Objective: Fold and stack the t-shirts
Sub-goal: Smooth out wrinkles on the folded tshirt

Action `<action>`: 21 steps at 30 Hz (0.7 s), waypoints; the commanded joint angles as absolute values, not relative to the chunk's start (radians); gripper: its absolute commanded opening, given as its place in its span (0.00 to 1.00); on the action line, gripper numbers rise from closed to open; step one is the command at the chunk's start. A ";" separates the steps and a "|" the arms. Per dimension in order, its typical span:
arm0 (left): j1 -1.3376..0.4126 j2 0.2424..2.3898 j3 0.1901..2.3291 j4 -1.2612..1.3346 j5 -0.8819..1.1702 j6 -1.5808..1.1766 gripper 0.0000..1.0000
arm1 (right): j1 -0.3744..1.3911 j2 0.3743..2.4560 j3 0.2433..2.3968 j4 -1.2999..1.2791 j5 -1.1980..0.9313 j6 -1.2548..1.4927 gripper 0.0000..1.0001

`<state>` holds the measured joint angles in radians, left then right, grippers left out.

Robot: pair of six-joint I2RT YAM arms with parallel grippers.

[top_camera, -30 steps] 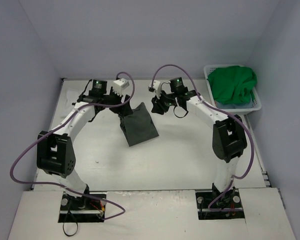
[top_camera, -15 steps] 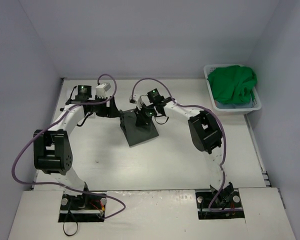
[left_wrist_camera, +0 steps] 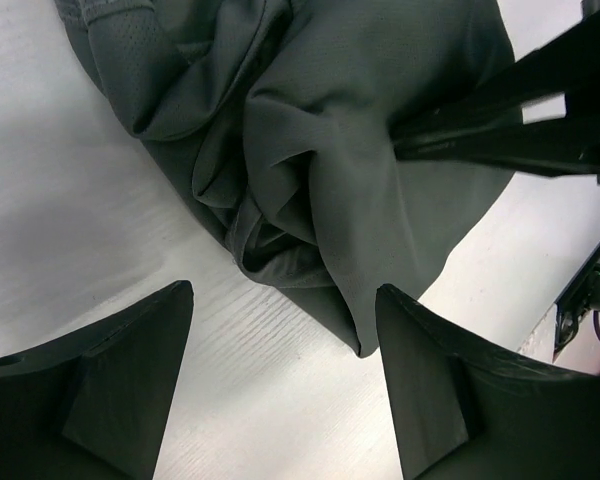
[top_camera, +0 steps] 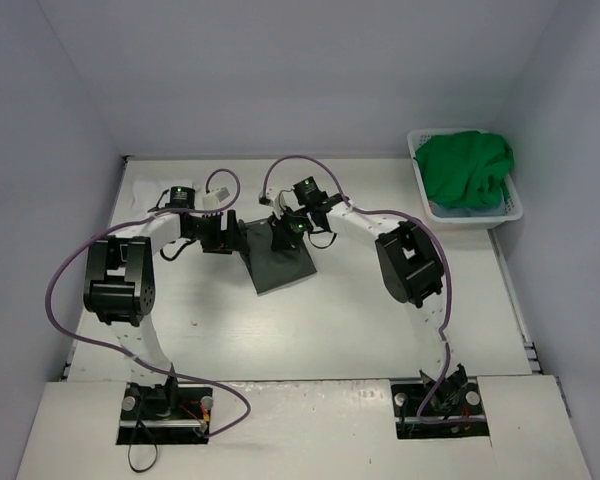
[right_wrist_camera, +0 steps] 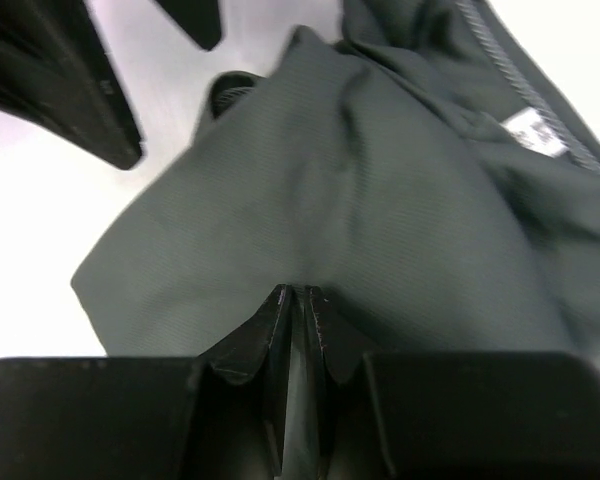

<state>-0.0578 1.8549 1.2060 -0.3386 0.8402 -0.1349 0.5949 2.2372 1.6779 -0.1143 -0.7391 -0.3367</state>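
Note:
The dark grey t-shirt (top_camera: pixel 282 262) lies roughly folded on the table's far middle. It fills the left wrist view (left_wrist_camera: pixel 350 130) and the right wrist view (right_wrist_camera: pixel 360 200), where its collar label shows. My right gripper (top_camera: pixel 281 236) sits on the shirt's far part, jaws shut on a thin pinch of its cloth (right_wrist_camera: pixel 298 298). My left gripper (top_camera: pixel 230 238) is open and empty at the shirt's left edge, its fingers (left_wrist_camera: pixel 130 370) astride a hanging cloth corner above bare table. The bright green shirt (top_camera: pixel 467 168) lies in the basket over a light blue-grey one (top_camera: pixel 458 211). The white shirt lies at the table's far left corner.
The white plastic laundry basket (top_camera: pixel 515 205) stands at the far right corner of the table. The right gripper's black fingers (left_wrist_camera: pixel 500 115) show in the left wrist view, close to my left gripper. Purple cables loop above both wrists.
The right gripper swung left from beside the shirt onto it and shut on the cloth. The left gripper moved left and down to the shirt's left edge.

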 commanded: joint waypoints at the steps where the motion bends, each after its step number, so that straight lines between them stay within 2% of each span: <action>1: -0.058 1.836 1.224 -0.302 0.887 -0.153 0.68 | 0.577 2.198 1.700 -0.071 -0.713 -0.325 0.08; 21: -0.048 1.868 1.206 -0.262 0.943 -0.196 0.68 | 0.621 2.361 1.767 -0.089 -0.351 -0.353 0.07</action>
